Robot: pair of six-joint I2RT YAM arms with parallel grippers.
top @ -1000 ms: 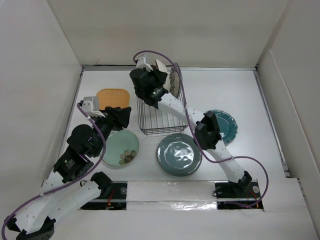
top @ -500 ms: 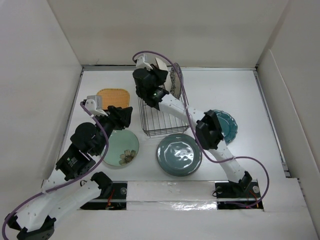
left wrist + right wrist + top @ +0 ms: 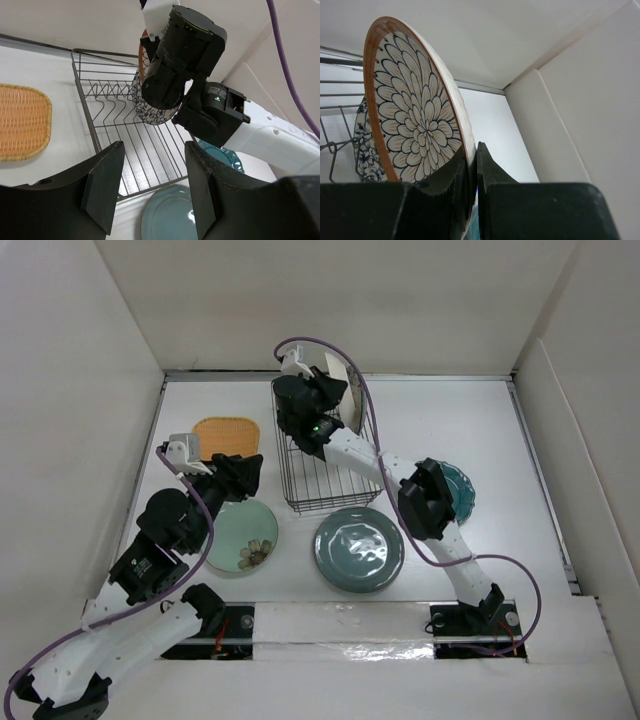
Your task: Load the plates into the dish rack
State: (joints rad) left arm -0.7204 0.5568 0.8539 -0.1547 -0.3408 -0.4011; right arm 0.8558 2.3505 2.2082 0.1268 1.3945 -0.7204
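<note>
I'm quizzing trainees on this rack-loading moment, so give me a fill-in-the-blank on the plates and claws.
1. The right claw is ___ on the petal plate.
2. The blue-patterned plate stands in the dish rack; ___ other plates lie flat on the table.
3. The left claw is ___, holding nothing.
4. In the top view, the orange square plate lies ___ of the rack.

Missing words: shut; four; open; left.

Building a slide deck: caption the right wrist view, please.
Right gripper pinches the petal plate by its rim, upright beside the blue plate in the rack.
</note>
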